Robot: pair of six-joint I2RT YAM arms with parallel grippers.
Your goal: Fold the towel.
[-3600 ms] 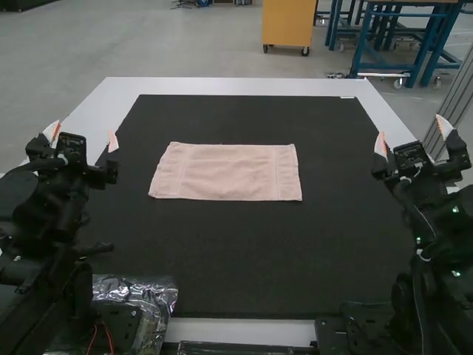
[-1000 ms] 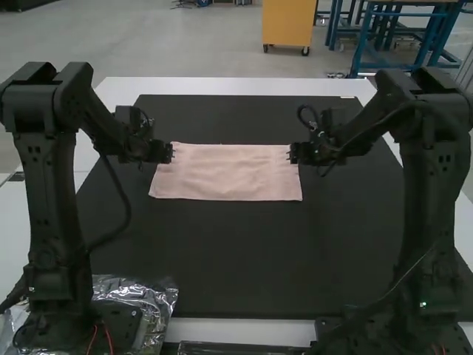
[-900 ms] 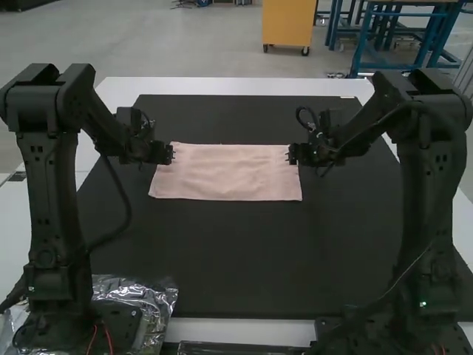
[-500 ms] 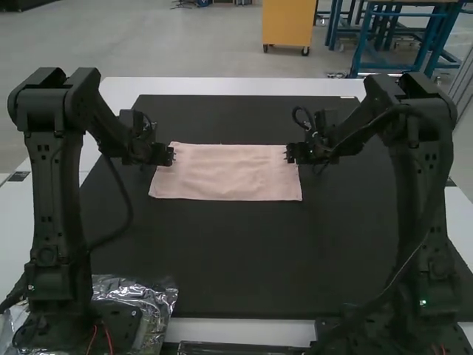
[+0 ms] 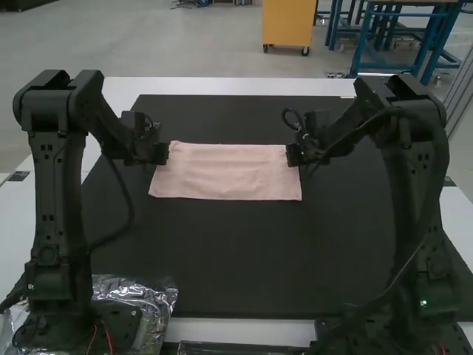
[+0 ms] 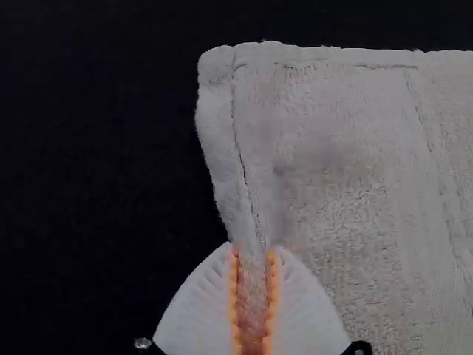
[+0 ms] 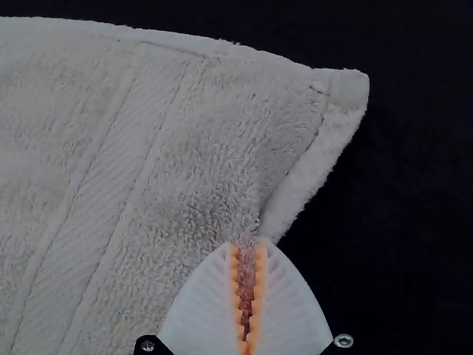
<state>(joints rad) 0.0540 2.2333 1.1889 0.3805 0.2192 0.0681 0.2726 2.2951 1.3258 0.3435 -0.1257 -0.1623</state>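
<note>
The high view is moderately and evenly lit, with bright glints thrown back by the crumpled silvery plastic sheet (image 5: 161, 298). Both wrist views are dimly lit; the flat black mat (image 5: 236, 251) is rendered nearly featureless there. In the left wrist view, the rectangular pale pink terry towel (image 6: 355, 192) is darkened by a soft-edged shadow.

One towel (image 5: 229, 174), two arms (image 5: 55, 185), one mat (image 5: 244, 251), one table (image 5: 222, 86).
</note>
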